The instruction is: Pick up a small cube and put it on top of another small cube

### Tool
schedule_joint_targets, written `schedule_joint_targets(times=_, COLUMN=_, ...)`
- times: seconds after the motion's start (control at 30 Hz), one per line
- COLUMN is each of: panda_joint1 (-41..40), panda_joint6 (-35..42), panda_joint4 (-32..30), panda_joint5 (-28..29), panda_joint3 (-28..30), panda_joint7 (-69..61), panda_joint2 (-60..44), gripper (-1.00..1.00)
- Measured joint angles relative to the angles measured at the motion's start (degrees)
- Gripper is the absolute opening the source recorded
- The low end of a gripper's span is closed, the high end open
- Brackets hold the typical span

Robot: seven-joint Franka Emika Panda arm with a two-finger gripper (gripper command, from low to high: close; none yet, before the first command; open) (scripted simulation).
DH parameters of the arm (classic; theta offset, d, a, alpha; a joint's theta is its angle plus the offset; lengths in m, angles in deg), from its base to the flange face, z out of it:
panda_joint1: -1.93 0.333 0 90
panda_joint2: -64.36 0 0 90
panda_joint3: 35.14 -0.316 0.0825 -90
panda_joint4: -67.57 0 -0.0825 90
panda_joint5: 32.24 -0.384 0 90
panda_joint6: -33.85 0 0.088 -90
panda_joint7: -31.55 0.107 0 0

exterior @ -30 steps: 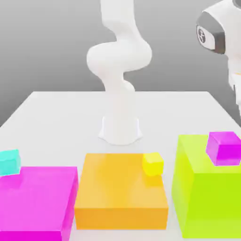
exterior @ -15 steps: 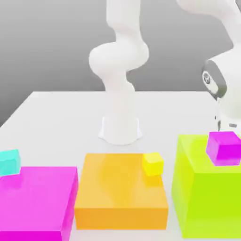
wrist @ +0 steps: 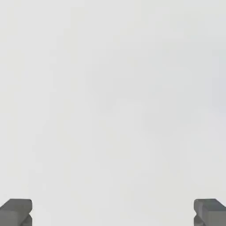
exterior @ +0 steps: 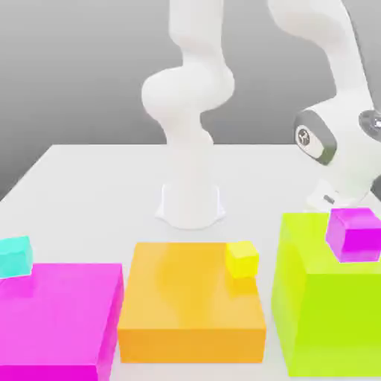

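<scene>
Three small cubes stand on big blocks in the exterior view. A cyan cube (exterior: 15, 256) sits at the far corner of the magenta block (exterior: 63, 320). On the orange block (exterior: 186, 301) a yellow cube (exterior: 242, 258) rests near its far right corner. A purple cube (exterior: 353, 234) lies on top of the lime block (exterior: 316, 312). My arm's wrist (exterior: 338, 149) hangs low behind the lime block, just beyond the purple cube. In the hand view my gripper (wrist: 113, 214) is open, its two fingertips (wrist: 16, 212) wide apart over bare white table with nothing between them.
The robot's white base (exterior: 191, 201) stands at the middle of the white table (exterior: 89, 186), behind the orange block. The three big blocks form a row along the near edge, the lime one tallest.
The arm has swung down and toward the exterior view's left, bringing the wrist from high at the right edge to just behind the lime block. The cubes have not moved.
</scene>
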Motion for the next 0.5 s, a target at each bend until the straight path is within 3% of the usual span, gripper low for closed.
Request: schedule_joint_targets(times=0.5, panda_joint1=-2.20, panda_joint6=-18.24, panda_joint4=-2.99, panda_joint5=16.35, panda_joint3=8.89, panda_joint7=38.60, panda_joint2=2.97, gripper=0.00)
